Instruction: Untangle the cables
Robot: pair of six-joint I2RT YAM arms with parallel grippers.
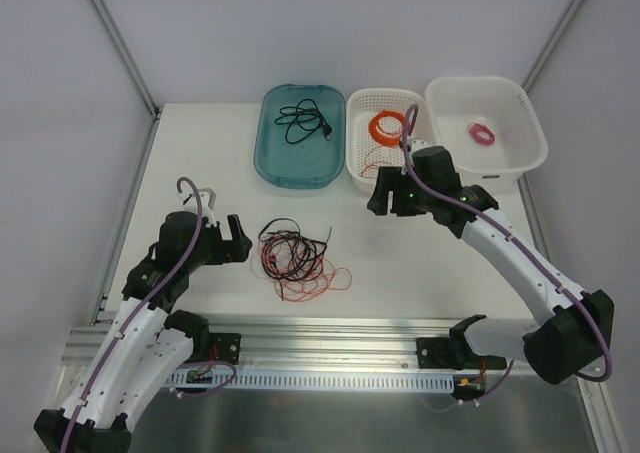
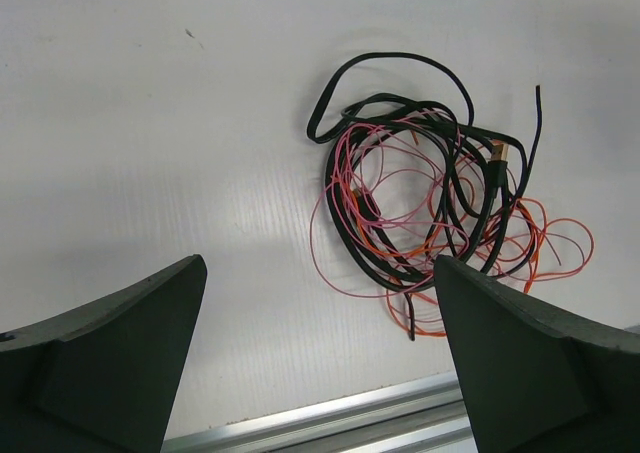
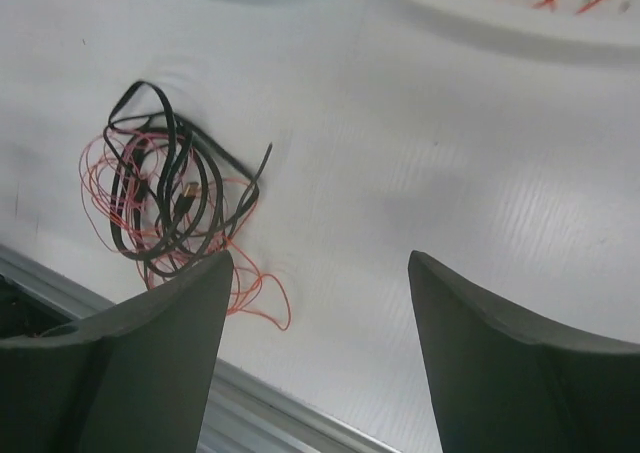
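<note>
**A:** What sits around the cables [image 1: 298,258]?

**B:** Three containers line the far side of the counter [image 1: 210,163]. On the left is a teal tray [image 1: 272,158] with a loose black lead [image 1: 303,121] in it. In the middle is a white basket [image 1: 358,123] holding a neat orange ring coil [image 1: 390,125] and a few stray red strands. On the right is a bigger white basket [image 1: 520,113] with a small pink ring coil [image 1: 482,133]. A metal rail [image 1: 330,333] runs along the near edge.

**A:** And the cables themselves?

**B:** They lie in a messy clump on the bare counter, near the rail and well apart from all three containers. A thicker black cord [image 2: 395,56] loops through it. A thin pinkish-red wire [image 2: 313,235] bulges out on one side and a thin orange-red wire [image 2: 590,245] spills out on the other.

**A:** Anything in the way?

**B:** The right arm [image 1: 520,258] reaches across the counter, and its wrist covers the middle basket's near wall in the overhead view. It stands well clear of the clump.

**A:** The left jaws?

**B:** They are spread wide and grasp nothing. They sit just beside the clump on its left and are not touching it.

**A:** The right jaws?

**B:** They are released too, with a broad gap and only bare counter showing between them. They hover just in front of the middle basket, with the clump off to one side in the right wrist view [image 3: 170,208].
</note>
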